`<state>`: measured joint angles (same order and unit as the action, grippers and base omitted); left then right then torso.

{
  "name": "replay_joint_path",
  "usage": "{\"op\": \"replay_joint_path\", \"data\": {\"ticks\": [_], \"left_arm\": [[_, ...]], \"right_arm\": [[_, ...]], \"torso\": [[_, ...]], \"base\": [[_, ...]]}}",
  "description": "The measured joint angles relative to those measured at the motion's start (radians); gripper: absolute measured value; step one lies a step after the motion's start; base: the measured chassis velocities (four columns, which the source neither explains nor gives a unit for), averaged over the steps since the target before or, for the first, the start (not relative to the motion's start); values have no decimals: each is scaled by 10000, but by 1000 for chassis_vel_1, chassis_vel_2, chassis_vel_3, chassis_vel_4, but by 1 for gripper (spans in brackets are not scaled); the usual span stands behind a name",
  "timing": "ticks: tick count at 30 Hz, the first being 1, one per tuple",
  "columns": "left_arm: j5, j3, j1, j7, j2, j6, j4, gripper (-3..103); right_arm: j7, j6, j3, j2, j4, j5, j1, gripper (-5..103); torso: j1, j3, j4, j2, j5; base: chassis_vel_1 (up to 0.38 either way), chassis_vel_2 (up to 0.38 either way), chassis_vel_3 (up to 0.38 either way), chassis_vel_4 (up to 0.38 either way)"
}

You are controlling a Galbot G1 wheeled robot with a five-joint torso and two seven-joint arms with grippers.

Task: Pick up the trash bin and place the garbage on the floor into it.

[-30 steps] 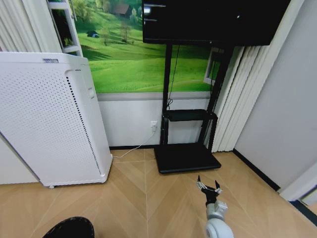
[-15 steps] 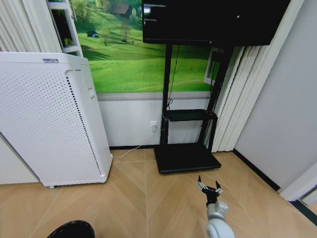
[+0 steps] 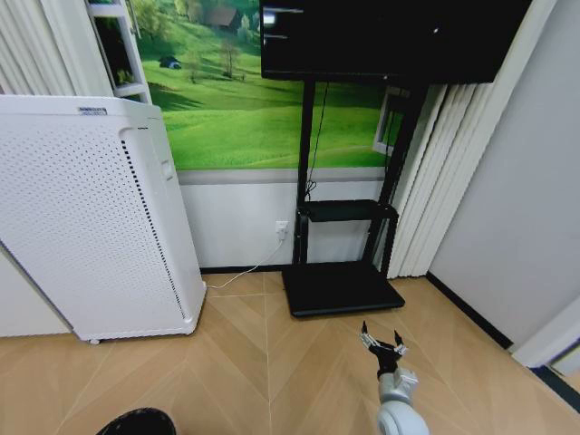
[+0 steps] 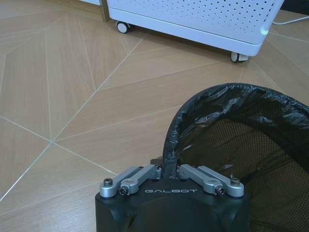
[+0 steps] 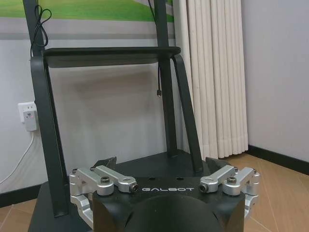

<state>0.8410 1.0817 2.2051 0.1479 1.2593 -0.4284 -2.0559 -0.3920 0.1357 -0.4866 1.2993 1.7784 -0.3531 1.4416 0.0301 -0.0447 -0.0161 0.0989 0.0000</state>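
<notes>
Your left gripper (image 4: pixel 170 178) clamps fingers on rim of trash bin (image 4: pixel 241 145), black liner folded over edge. Bin hangs above floor (image 4: pixel 72 111), near white wheeled unit (image 3: pixel 91 217); in head view bin (image 3: pixel 136 422) sits low left. Your right gripper (image 3: pixel 381 343) hovers, fingers spread wide, facing black TV stand (image 5: pixel 111 55).

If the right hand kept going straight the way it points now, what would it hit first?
Probably the black TV stand: the open right hand points over bare floor at its base plate and uprights. Depth is unclear.
</notes>
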Motion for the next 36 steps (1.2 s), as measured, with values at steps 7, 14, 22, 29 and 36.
{"op": "replay_joint_path", "data": {"ticks": [7, 14, 22, 29, 36], "left_arm": [[-466, -18, -50, -139, 26, -176, 125, 7], [-677, 1, -96, -182, 4, -234, 222, 34], [-503, 421, 251, -203, -77, -163, -59, 66], [-648, 1157, 1186, -502, -319, 420, -451, 93], [-1244, 1960, 1377, -542, -40, 1088, -1490, 100]], "right_arm": [[4, 8, 6, 104, 19, 128, 148, 100], [8, 18, -39, 99, -11, 127, 135, 100], [5, 23, -87, 86, -127, 31, 85, 100], [18, -4, 11, 2, -278, -114, -106, 100], [214, 85, 127, 113, -254, -111, -12, 100]], "torso": [[0, 0, 0, 0, 0], [0, 0, 0, 0, 0], [-1, 0, -1, 0, 1], [0, 0, 0, 0, 3], [0, 0, 1, 0, 2]], "base": [[0, 0, 0, 0], [0, 0, 0, 0], [0, 0, 0, 0], [0, 0, 0, 0], [0, 0, 0, 0]]}}
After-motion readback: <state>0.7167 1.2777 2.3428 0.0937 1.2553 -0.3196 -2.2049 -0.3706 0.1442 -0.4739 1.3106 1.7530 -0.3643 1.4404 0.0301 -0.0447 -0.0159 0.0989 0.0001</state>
